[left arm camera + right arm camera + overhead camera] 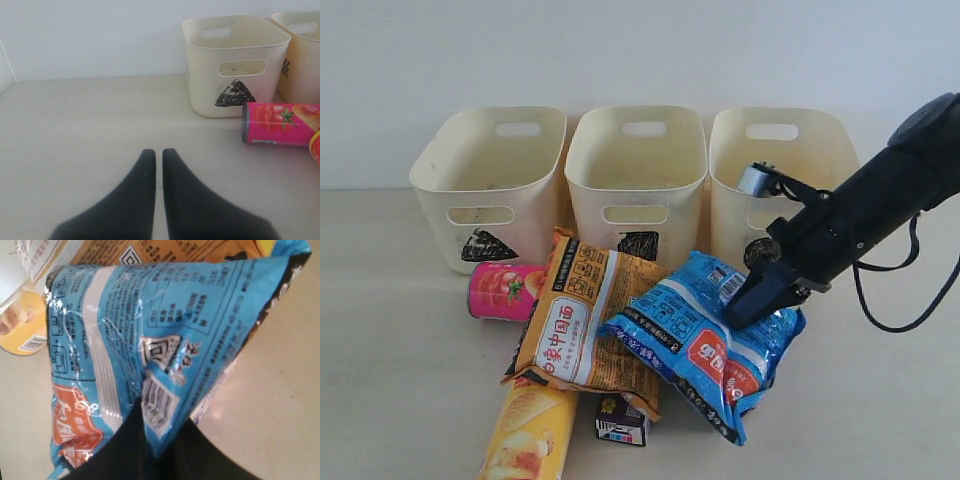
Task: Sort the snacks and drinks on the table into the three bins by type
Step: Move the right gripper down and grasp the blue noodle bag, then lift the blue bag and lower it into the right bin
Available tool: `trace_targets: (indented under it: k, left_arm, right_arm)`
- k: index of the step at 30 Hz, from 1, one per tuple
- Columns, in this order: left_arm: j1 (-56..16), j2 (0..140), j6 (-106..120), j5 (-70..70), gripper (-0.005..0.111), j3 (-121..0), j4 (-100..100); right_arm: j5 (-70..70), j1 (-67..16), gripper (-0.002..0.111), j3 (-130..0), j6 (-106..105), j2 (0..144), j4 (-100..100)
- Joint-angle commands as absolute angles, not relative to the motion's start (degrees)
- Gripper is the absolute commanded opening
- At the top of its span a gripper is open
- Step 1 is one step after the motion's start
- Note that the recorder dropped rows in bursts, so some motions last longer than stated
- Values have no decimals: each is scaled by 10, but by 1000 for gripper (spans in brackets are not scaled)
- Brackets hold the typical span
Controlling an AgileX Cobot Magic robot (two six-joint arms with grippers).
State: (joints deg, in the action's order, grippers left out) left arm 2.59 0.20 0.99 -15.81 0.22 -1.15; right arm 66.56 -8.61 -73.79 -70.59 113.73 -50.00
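My left gripper (159, 155) sat closed and empty over bare table (75, 125), lower centre of its view. My right gripper (745, 310), centre right, was pinched on the blue packet's (705, 345) face near the barcode. The packet lay mid-frame, overlapping the orange packet (575, 320).

Risk: a thin crinkly wrapper could slip, or drag the orange one along.

Left bin (445, 170), middle bin (582, 170) and right bin (725, 150), along the top: nothing visible inside.

I see the pale table (390, 380) carrying three cream bins (535, 190) in a row. Just in front of the middle bin (585, 200) lie an orange packet (582, 320) and a blue packet (705, 340), overlapping. A pink tube (503, 291) lies front-left of that bin, with a yellow tube (528, 432) and a dark carton (621, 420) farther forward.
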Motion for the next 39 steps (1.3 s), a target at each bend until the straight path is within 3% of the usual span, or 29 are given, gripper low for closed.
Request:
trace_targets:
  k: [1, 27, 39]
  left_arm:
    - [22, 0, 5, -155, 4, 0, -9]
    - [22, 0, 5, -155, 4, 0, -9]
    - [22, 0, 5, -155, 4, 0, -9]
  right_arm:
    - [700, -85, 0, -746, -696, 1104, -482]
    - [700, -85, 0, -787, -685, 944, -488]
    - [466, -85, 0, -865, -630, 944, -476]
